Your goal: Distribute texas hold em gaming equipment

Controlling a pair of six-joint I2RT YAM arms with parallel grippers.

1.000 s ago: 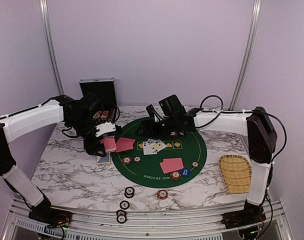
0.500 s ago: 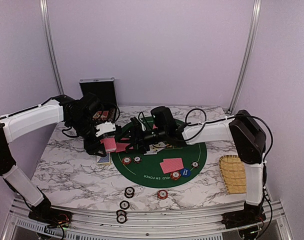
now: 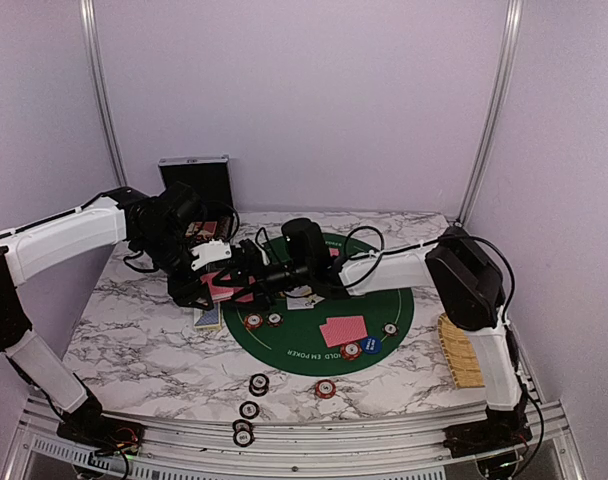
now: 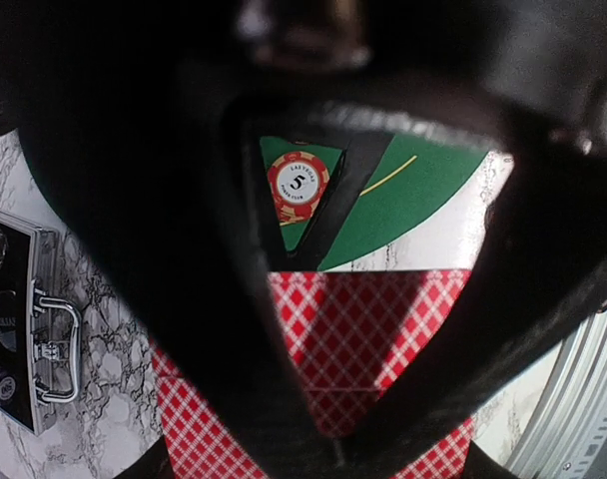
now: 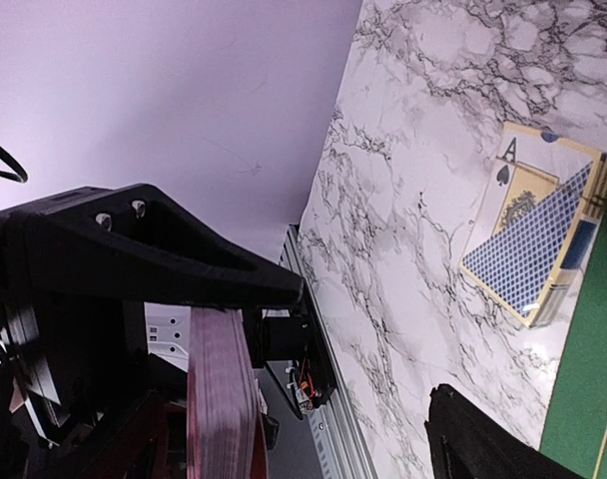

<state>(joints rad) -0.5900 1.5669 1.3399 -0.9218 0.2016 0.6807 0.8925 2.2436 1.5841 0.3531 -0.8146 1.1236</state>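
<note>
red-backed cards (image 4: 368, 334) are clamped in the closed left gripper (image 3: 210, 284), while the right gripper (image 3: 246, 277) is held wide open and empty just beside them.

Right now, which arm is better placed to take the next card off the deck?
The right. The right fingers, open, sit just beside the deck. The left fingers are shut on it, so that arm is busy holding.
</note>
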